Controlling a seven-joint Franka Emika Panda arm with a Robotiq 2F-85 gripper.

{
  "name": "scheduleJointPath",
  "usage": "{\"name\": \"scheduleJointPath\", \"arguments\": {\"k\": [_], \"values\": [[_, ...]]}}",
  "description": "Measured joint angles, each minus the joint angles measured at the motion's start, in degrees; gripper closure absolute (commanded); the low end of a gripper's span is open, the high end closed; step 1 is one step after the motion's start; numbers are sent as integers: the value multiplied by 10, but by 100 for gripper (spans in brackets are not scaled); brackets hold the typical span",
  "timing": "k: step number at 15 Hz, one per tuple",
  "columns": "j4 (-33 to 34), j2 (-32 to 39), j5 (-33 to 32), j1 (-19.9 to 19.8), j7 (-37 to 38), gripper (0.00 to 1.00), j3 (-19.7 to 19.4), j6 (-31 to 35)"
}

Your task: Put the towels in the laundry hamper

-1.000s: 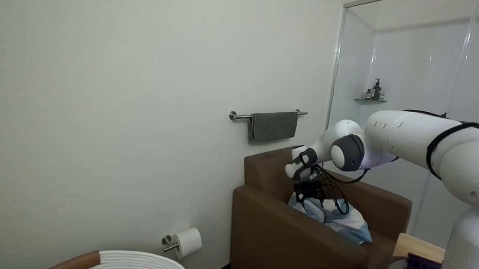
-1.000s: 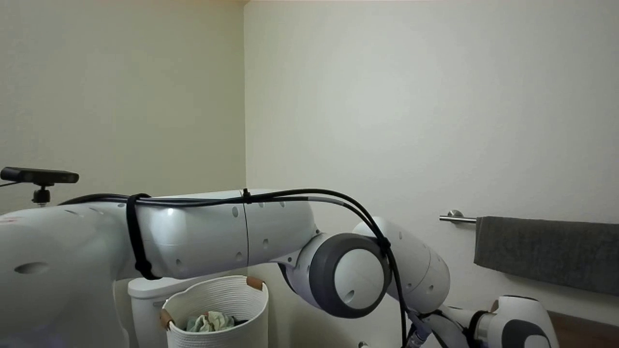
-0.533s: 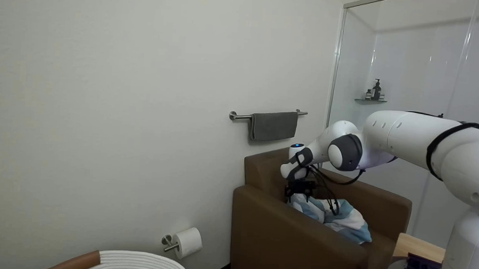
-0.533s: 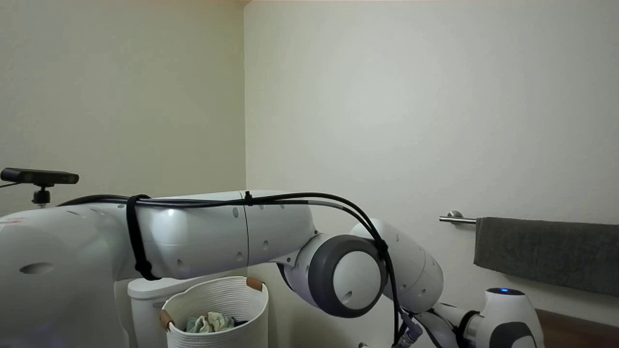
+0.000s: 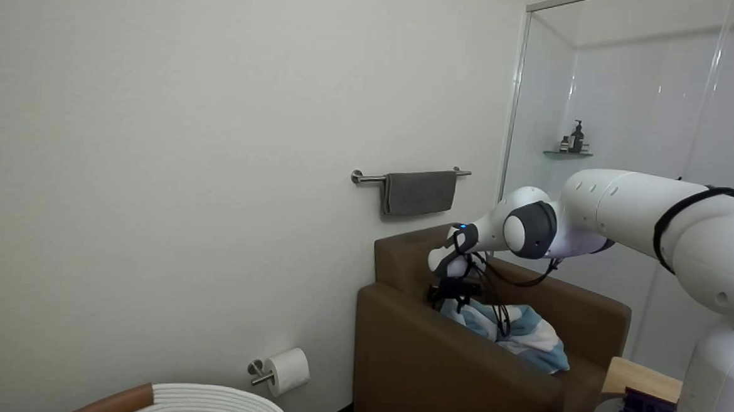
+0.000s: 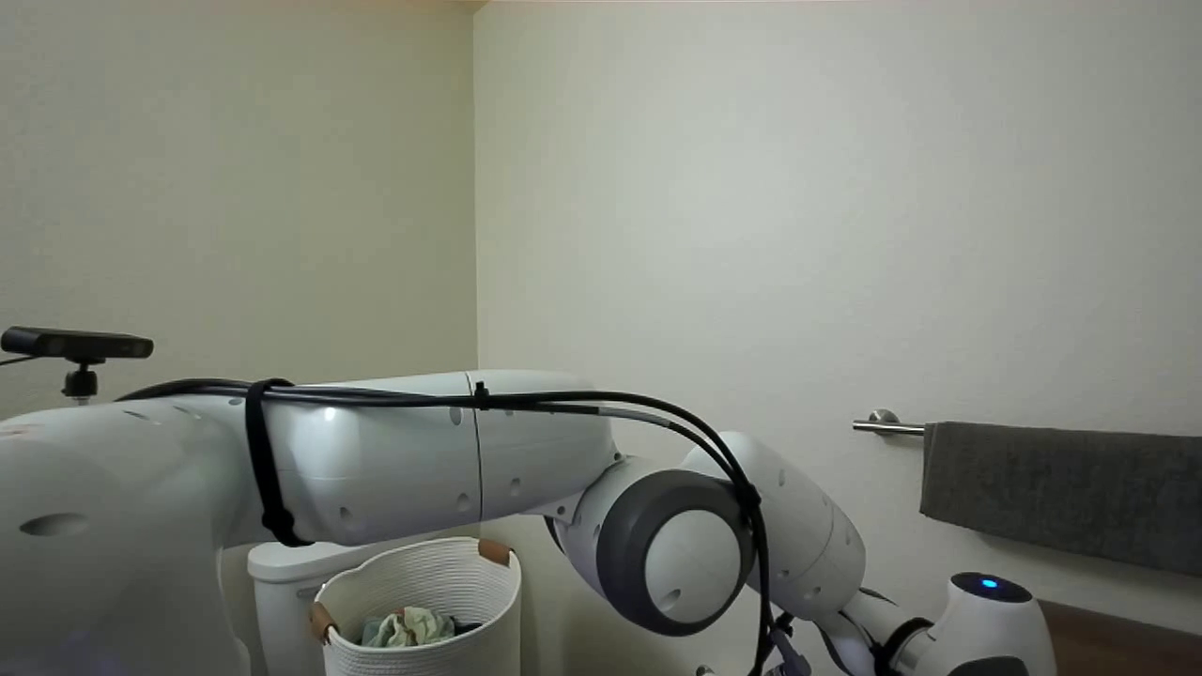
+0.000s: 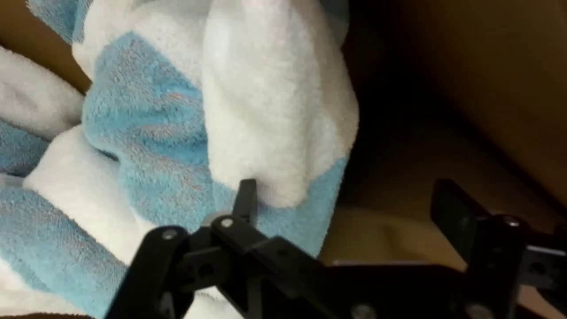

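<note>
A crumpled blue-and-white towel [image 5: 533, 337] lies on the seat of a brown armchair; it fills the left of the wrist view [image 7: 155, 133]. My gripper [image 7: 345, 188] is open at the towel's edge. Its left finger is over the towel, perhaps touching it; its right finger is over the bare seat. In an exterior view the gripper [image 5: 447, 303] is low over the towel's far end. The white woven hamper [image 6: 470, 648] has brown handles and pale cloth [image 6: 410, 627] inside; its rim also shows in an exterior view [image 5: 218, 402]. A grey towel [image 5: 420, 193] hangs on a wall bar.
The armchair [image 5: 446, 373] has arms and a back around the towel. A toilet-roll holder [image 5: 289, 371] is on the wall between chair and hamper. A white toilet tank [image 6: 282, 582] stands behind the hamper. A glass shower wall [image 5: 549, 84] is beyond the chair.
My gripper has moved left over the towel toward its far end in an exterior view, and the wrist has tilted. The towel and hamper stay where they were.
</note>
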Motion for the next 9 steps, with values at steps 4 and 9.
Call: {"name": "scheduleJointPath", "arguments": {"k": [4,9], "values": [[-26,1,0,2,0,0,-22,-25],[-59,1,0,3,0,0,-40,-45]]}}
